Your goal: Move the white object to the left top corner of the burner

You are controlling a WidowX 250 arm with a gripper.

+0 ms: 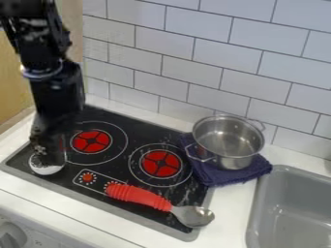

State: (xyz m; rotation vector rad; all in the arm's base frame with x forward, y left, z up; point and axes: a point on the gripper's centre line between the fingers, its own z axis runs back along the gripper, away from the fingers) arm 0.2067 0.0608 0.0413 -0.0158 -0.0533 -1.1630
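Observation:
The black gripper hangs at the left side of the dark stove top, pointing down. Directly beneath it is the white object, rounded, at the stove's front left part. The gripper covers the object's upper part, so I cannot tell whether the two touch. Behind and to the right of the object lies the left red burner, partly beside the gripper.
A red-handled spoon lies across the stove's front right. At the back right, a metal pot stands on a dark blue cloth. Another red burner is mid-stove, with a grey sink at far right. A tiled wall rises behind.

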